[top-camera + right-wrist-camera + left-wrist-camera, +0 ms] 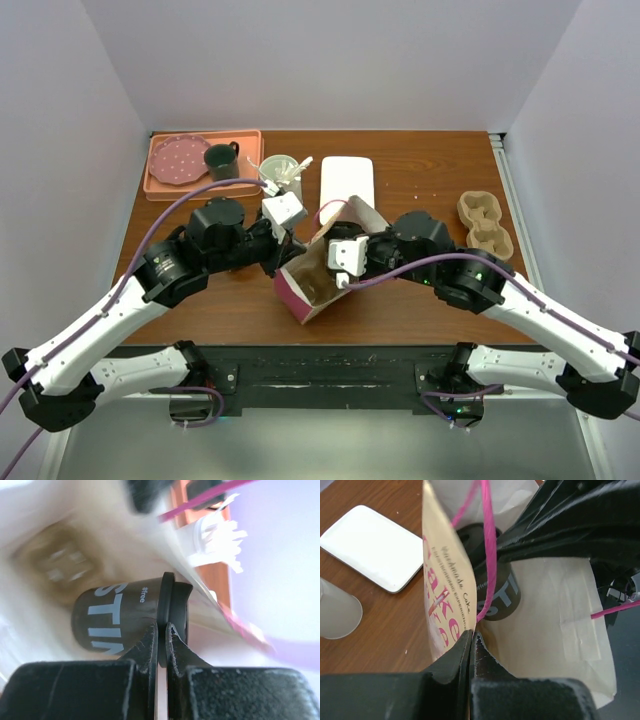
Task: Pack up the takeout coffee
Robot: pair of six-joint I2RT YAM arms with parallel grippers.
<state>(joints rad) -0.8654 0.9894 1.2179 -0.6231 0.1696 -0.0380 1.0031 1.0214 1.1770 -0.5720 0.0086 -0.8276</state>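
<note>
Walls are seen close along the left, far and right edges of the table (230, 300), with open wood at the near side, flanking the bag. At the far left corner a tray (250, 140) is set, bearing a pink plate (178, 160) and a dark mug (221, 161). Next come a clear cup (279, 172) and a white dish (347, 185), both just behind the paper bag (305, 290) at the centre. The bag's rim is pinched between the pressed-together jaws of the left gripper (471, 635). The coffee cup (115, 615) is held inside the bag, its lid rim clamped by the right gripper (162, 627). A cardboard carrier (486, 224) is seen near the right edge, well apart.
</note>
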